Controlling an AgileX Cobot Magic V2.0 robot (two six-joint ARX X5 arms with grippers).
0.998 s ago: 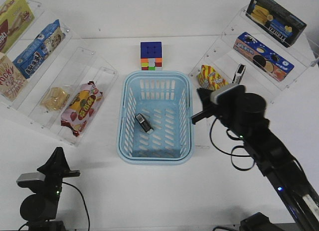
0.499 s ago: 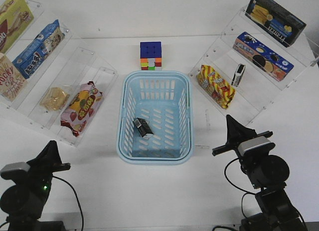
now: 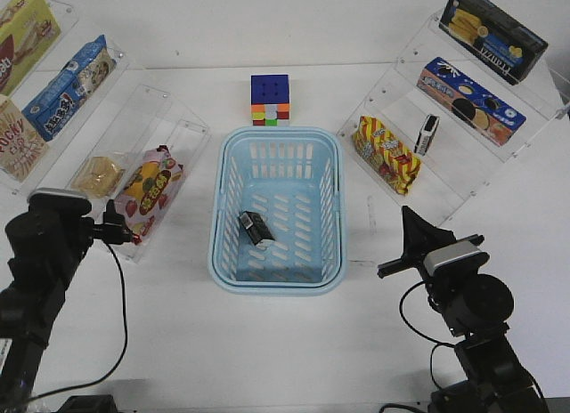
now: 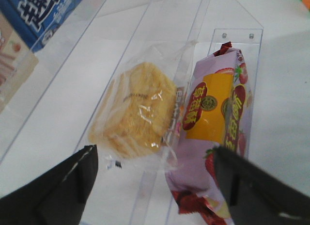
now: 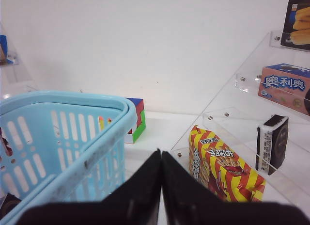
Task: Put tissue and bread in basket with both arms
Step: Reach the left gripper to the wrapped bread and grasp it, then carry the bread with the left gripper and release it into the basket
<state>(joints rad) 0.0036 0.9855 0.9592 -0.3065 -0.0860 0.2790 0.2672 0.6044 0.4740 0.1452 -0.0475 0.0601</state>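
The light-blue basket (image 3: pixel 228 253) stands mid-table; its rim also shows in the right wrist view (image 5: pixel 72 137). The black tissue pack (image 3: pixel 255 227) lies on the basket's floor. The bread (image 3: pixel 98 174), a golden bun in clear wrap, lies on the lowest left shelf. In the left wrist view the bread (image 4: pixel 135 108) is just ahead of my open, empty left gripper (image 4: pixel 155 181). In the front view the left gripper (image 3: pixel 120 228) is at the shelf's near edge. My right gripper (image 3: pixel 410 230) is shut and empty, right of the basket; it also shows in its wrist view (image 5: pixel 161 156).
A red-yellow fruit-printed packet (image 4: pixel 213 118) lies beside the bread. A multicoloured cube (image 3: pixel 270 100) stands behind the basket. Clear acrylic shelves on both sides hold snack boxes. On the right shelf are a striped packet (image 5: pixel 220 162) and a small black-and-white pack (image 5: pixel 271 142).
My left arm has risen from the front left and moved up to the left shelf by the bread. My right arm pulled back from beside the basket, then stayed still.
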